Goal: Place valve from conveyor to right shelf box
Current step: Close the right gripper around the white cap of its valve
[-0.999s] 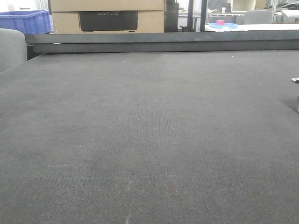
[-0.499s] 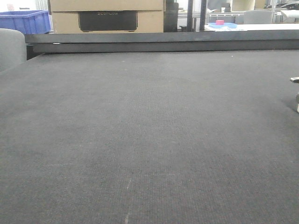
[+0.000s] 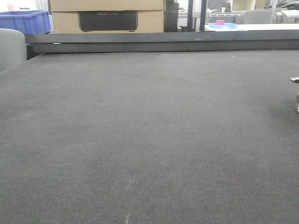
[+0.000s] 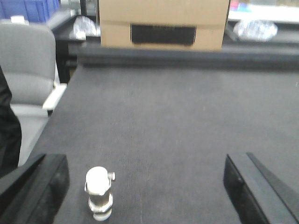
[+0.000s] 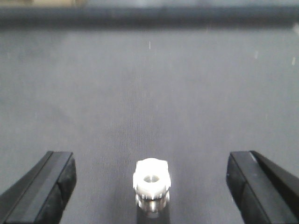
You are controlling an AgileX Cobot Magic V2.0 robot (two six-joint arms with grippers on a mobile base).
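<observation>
Front view, conveyor: the wide belt of dark grey woven fabric runs flat up to its black rail at the far edge.
Front view, beyond the rail: a tan cardboard box with a black panel stands just behind the rail, a blue plastic crate is behind the rail's left end, and a grey padded chair back sits at that same end.
Front view, belt edge: small bits of pale metal show on my side of the rail's right end. They are cut off by the frame, so I cannot tell what they are.
Left wrist view, my left gripper: my two black fingers are spread wide and point toward the rail.
Left wrist view, valve: a small silvery-white metal valve stands upright on the belt, well short of the rail, just inside my left-hand finger and apart from it.
Right wrist view, my right gripper: my black fingers are also spread wide and face the rail.
Right wrist view, valve: a valve stands upright on the belt about midway between those fingers, far from the rail, touching neither. I cannot tell whether it is the same piece the left wrist sees.
</observation>
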